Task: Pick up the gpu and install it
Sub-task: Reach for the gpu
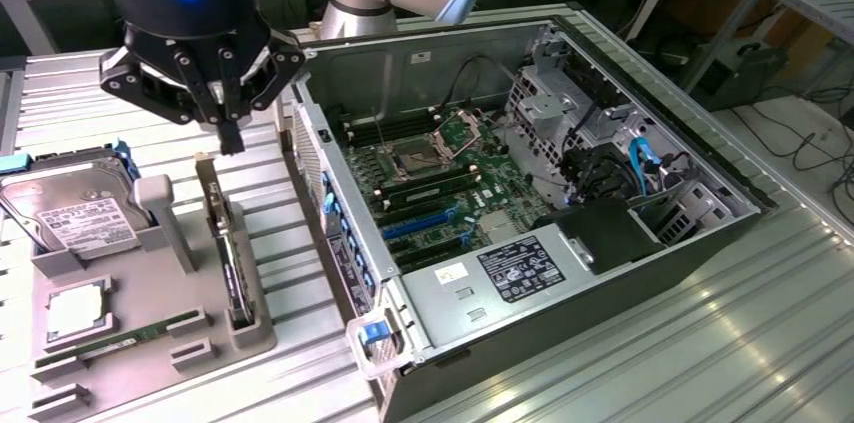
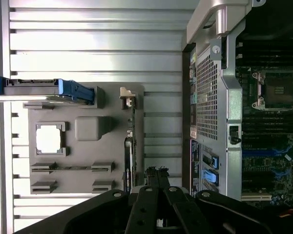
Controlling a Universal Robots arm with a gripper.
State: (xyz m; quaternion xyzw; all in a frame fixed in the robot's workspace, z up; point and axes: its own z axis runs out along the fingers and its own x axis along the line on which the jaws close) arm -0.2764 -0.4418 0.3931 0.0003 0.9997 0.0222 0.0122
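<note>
Grey tray (image 1: 158,281) holds four items: hard drive (image 1: 74,208) in its stand, CPU (image 1: 78,311), RAM stick (image 1: 134,335), and the gpu (image 1: 230,251) standing on edge in its slot. Open computer case (image 1: 441,53) lies beside the tray, motherboard (image 1: 441,183) exposed. Gripper (image 1: 230,135) hangs above and to the right of the gpu, jaws fully closed, holding nothing. The gpu is seen edge-on, so its faces are hidden.
</note>
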